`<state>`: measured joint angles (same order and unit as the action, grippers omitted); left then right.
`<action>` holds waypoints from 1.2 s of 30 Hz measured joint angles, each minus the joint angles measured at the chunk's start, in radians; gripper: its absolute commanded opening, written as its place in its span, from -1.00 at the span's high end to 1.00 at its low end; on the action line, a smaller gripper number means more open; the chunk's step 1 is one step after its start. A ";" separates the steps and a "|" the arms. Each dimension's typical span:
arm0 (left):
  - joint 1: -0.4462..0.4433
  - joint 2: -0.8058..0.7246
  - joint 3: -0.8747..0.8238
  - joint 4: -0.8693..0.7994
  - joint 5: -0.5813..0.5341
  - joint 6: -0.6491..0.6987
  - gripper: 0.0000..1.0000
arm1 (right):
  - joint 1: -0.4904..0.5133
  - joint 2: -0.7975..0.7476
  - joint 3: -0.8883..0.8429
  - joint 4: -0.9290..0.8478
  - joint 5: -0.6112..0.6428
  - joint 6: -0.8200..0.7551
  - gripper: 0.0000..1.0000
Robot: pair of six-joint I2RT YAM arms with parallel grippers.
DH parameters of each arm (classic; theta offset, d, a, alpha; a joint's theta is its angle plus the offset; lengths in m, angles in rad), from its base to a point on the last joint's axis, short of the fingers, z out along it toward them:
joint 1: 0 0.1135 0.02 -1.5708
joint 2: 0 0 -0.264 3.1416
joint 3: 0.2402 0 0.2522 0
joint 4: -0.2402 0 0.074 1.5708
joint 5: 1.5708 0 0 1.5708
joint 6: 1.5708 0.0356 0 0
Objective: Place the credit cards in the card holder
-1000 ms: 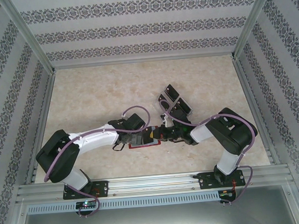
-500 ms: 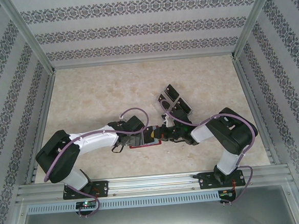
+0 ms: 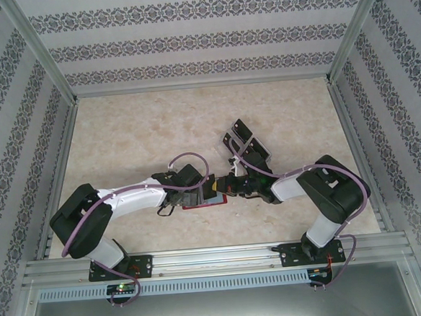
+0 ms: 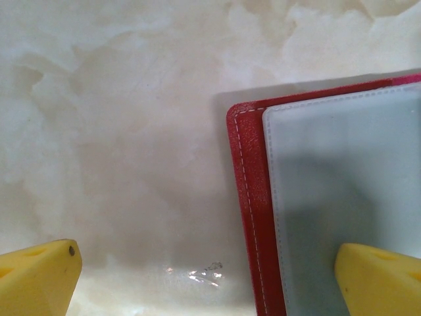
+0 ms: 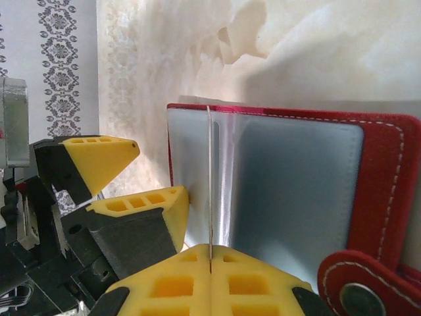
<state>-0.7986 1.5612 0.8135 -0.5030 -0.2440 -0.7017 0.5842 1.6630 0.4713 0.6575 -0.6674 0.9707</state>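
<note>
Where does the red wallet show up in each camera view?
Top external: wallet just below picture centre.
Left wrist: wallet on the right side, red edge running down.
Right wrist: wallet from centre to right edge, opened.
Shared landmark: its grey sleeve, in both wrist views.

One red card holder (image 5: 383,172) is counted — one card (image 5: 209,164) seen edge-on, and about four overlapping black credit cards (image 3: 255,150).

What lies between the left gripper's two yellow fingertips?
In the left wrist view: bare marbled table, then the red card holder with its stitched edge and its frosted sleeve, reaching the far fingertip.
</note>
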 measured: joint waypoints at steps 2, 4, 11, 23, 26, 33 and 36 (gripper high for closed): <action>0.000 0.000 0.000 0.000 0.000 0.000 -1.00 | 0.000 0.000 0.001 -0.002 0.000 0.002 1.00; 0.000 0.000 0.000 0.000 0.000 0.000 -1.00 | 0.000 0.002 0.001 -0.001 0.000 0.006 1.00; 0.000 -0.001 -0.003 0.003 0.000 -0.003 -1.00 | 0.001 0.056 0.005 0.037 -0.003 0.034 1.00; 0.000 -0.002 -0.003 0.003 0.000 -0.004 -1.00 | 0.003 0.117 0.005 0.132 -0.014 0.079 1.00; 0.000 -0.002 -0.003 0.003 0.000 -0.004 -1.00 | 0.008 0.133 0.005 0.159 -0.019 0.086 1.00; 0.000 -0.002 -0.003 0.003 0.000 -0.004 -1.00 | 0.010 0.142 -0.003 0.186 -0.024 0.098 1.00; 0.000 -0.002 -0.003 0.003 0.000 -0.004 -1.00 | 0.010 0.142 -0.018 0.196 -0.024 0.098 1.00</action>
<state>-0.7990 1.5589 0.8101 -0.4995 -0.2436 -0.7055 0.5938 1.8046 0.4538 0.8532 -0.6910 1.0683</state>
